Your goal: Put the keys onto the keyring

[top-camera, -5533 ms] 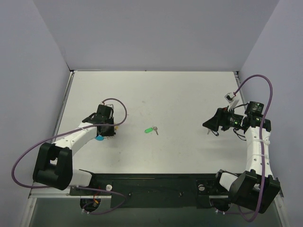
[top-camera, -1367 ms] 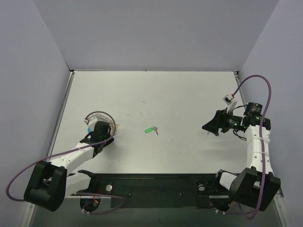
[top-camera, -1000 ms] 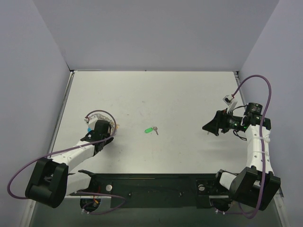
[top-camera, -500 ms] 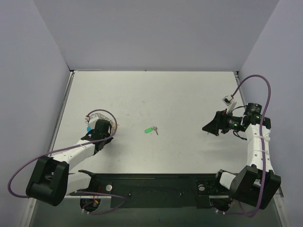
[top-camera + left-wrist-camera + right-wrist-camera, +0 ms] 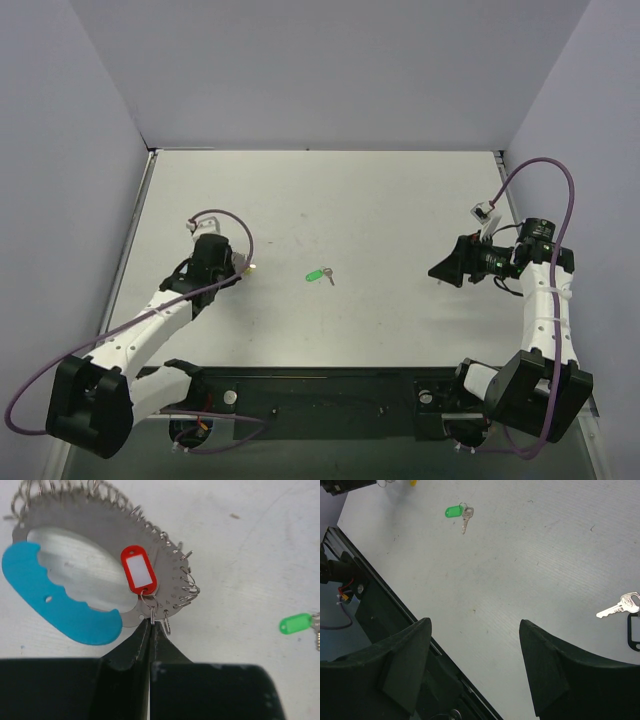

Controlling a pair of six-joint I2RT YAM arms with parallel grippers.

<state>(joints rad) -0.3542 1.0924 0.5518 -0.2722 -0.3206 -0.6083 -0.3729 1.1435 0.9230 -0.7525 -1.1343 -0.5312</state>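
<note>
Overall, one white table (image 5: 380,200) carries two arms, one keyring and two keys.

1. Arms: the left arm (image 5: 150,320) reaches over the table's left side. The right arm (image 5: 545,310) stands at the right side.
2. Keyring (image 5: 95,520), one: a flat, silvery metal loop with a large oval opening. Its outer edge is lined with coiled wire loops. It lies flat on the table's left side, directly under the left wrist.
3. Grip and tags on the keyring: one blue crescent-shaped handle grip lies across the lower left of the loop. One red oblong tag (image 5: 139,572) with a white insert lies on the loop's right part and hangs from a small wire ring. One yellow piece (image 5: 247,268) shows just right of the left wrist in the top view.
4. Keys, two, each small and silver. The green-tagged key (image 5: 320,274) lies near the table's middle, apart from the keyring. The black-rimmed key (image 5: 618,606) lies by the right edge of the right wrist view, its tag (image 5: 634,626) cut by the frame.

Jaw state:
- Left gripper (image 5: 150,625): fingers pressed together with no gap, tips at the keyring's lower rim beside the red tag's ring. Whether they pinch wire cannot be told.
- Right gripper (image 5: 475,625): fingers spread wide above bare table, holding nothing.
</note>
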